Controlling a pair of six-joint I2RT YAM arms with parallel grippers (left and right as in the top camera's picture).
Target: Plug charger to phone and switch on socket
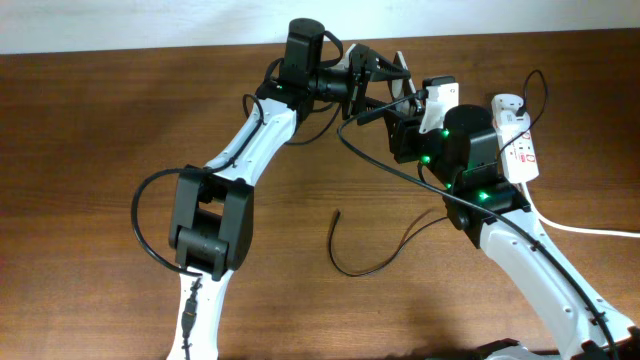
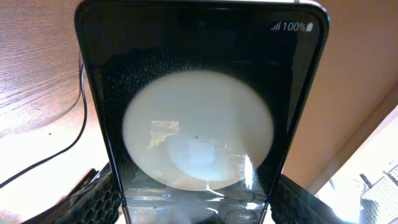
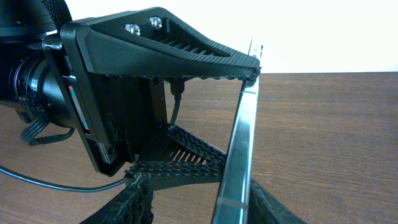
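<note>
wooden table [image 1: 100, 120], phone [image 2: 199, 124] clamped in left tool [image 1: 388, 76]

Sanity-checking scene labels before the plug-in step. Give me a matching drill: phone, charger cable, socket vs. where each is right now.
Things:
1. phone
2. charger cable
3. socket

Places:
A. lies flat at the right side of the table, beside the right arm
B. held off the table in the left end effector
C. loops loose over bare wood mid-table

Pairs: 1-B, 2-C, 3-A
</note>
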